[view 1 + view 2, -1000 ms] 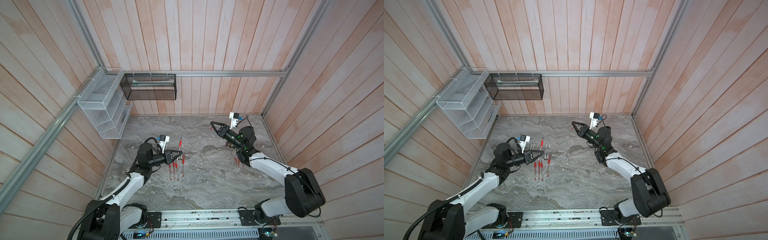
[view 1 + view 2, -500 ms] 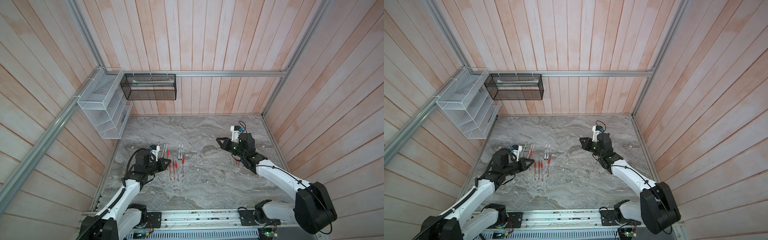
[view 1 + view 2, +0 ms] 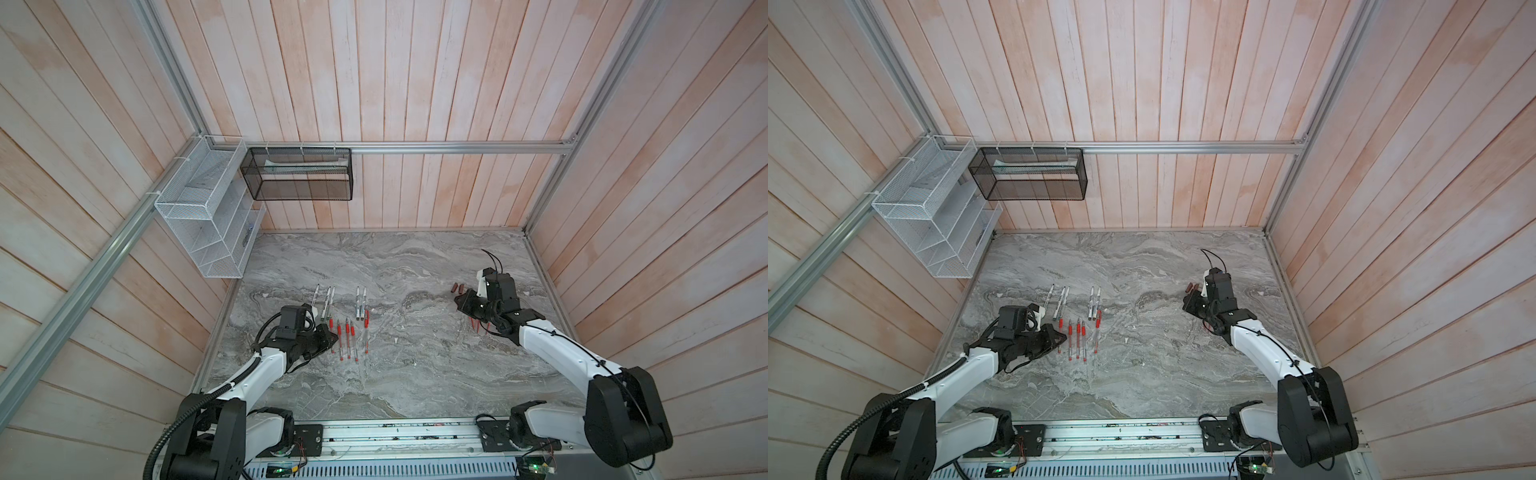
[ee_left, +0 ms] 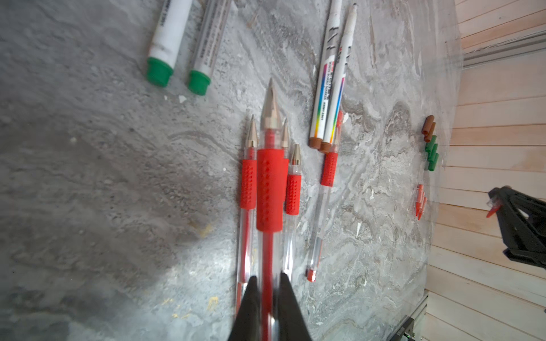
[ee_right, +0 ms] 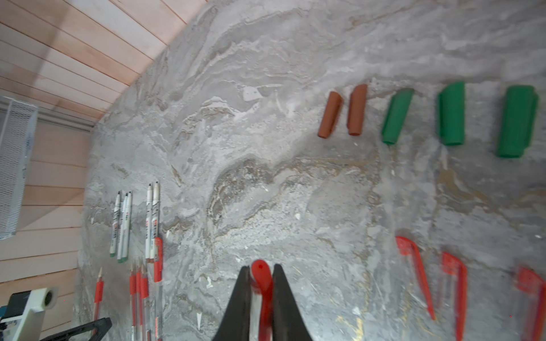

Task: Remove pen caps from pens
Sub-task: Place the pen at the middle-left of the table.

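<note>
On back wall: black mesh basket [image 3: 299, 193] holds long pale item [image 3: 305, 166].

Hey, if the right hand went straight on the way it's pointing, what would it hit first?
Probably only bare table: the right hand, shut on a red cap, points over open marble, with the brown caps off to one side. How steeply it tilts is unclear.

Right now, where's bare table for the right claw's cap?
Free: the wide middle of the table between the pens and the pen caps; also the far strip by the back wall. Crowded: beside the left claw and around the right claw.
</note>
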